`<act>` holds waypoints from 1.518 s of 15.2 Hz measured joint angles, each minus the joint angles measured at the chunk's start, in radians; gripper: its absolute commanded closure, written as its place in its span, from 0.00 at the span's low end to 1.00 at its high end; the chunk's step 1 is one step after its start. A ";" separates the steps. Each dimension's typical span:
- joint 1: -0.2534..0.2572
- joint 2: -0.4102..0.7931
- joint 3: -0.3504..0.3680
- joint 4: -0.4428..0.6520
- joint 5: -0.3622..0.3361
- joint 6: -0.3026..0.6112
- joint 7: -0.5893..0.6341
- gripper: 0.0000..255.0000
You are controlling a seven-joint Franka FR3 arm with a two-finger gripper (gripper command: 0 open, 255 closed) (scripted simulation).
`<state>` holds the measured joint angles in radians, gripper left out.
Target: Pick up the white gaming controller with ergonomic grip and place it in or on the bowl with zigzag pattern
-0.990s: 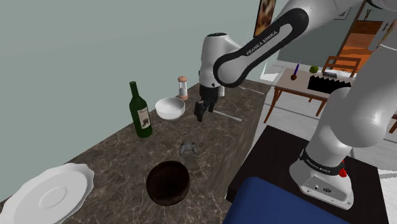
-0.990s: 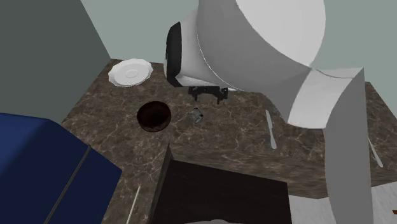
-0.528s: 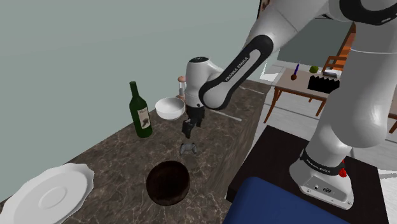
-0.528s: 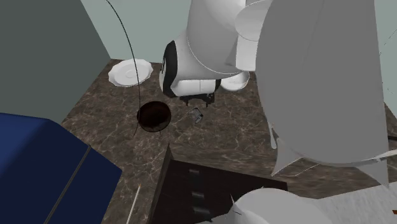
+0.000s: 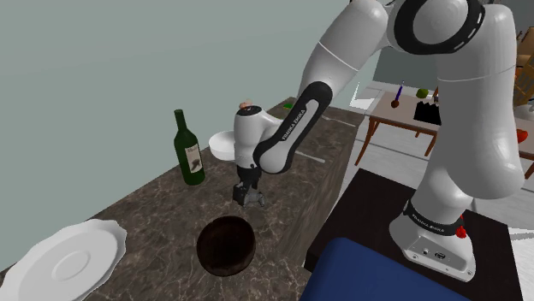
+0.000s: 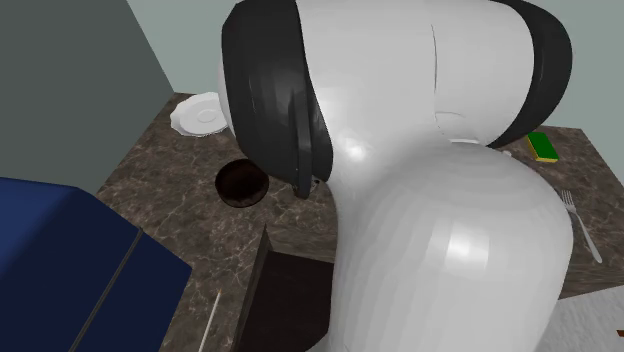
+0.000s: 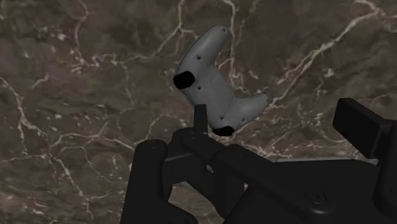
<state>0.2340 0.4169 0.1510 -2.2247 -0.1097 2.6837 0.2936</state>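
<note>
Fingers (image 7: 359,127) stand apart beside grey controller (image 7: 216,79) on dark veined counter (image 7: 76,76)

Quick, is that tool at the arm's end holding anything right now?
Tool: open, holding nothing; the pale grey controller lies just ahead, untouched.

Looks evenly, flatly lit across the counter (image 5: 145,214) from the shoulder. Reads dim at the wrist. Gleams softly on the white arm (image 6: 440,250).
</note>
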 measured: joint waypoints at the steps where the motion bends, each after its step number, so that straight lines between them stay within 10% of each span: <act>1: 0.005 0.018 -0.003 0.009 -0.005 0.010 0.005 0.00; 13: 0.020 0.086 -0.026 0.036 -0.025 0.068 0.021 0.00; 14: 0.018 0.089 -0.026 0.038 -0.025 0.068 0.020 1.00; 23: 0.017 0.097 -0.028 0.058 -0.025 0.057 0.018 1.00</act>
<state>0.2510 0.5140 0.1227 -2.1671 -0.1346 2.7408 0.3115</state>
